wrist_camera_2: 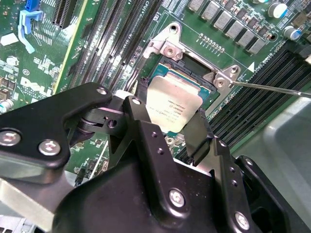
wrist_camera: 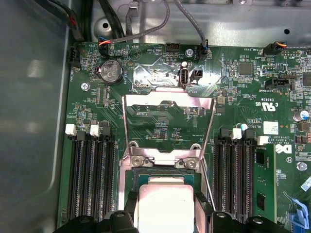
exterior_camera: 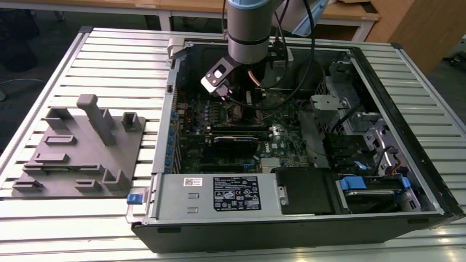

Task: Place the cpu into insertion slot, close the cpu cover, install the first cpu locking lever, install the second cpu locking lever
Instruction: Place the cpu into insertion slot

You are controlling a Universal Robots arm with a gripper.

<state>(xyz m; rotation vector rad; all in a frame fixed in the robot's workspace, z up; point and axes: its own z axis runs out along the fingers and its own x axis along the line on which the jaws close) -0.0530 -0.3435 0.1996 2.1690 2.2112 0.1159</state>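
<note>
Second wrist view shows the pincer (wrist_camera_2: 170,119) clamped on the cpu (wrist_camera_2: 172,99), with a black finger (wrist_camera_2: 141,116) against each of two opposite edges. The cpu, silver face up, sits over the insertion slot (wrist_camera_2: 192,73); whether it is fully seated cannot be told. In the first wrist view the cpu cover (wrist_camera: 141,99) stands swung open, tilted up away from the cpu. A locking lever (wrist_camera_2: 272,89), a thin metal rod, juts out from the slot's corner. Memory slots (wrist_camera: 92,179) flank the slot. In the exterior view the arm (exterior_camera: 251,27) reaches down into the open computer case (exterior_camera: 291,229), which lies on the slatted counter (exterior_camera: 117,54) beside a grey fixture block (exterior_camera: 80,147).
</note>
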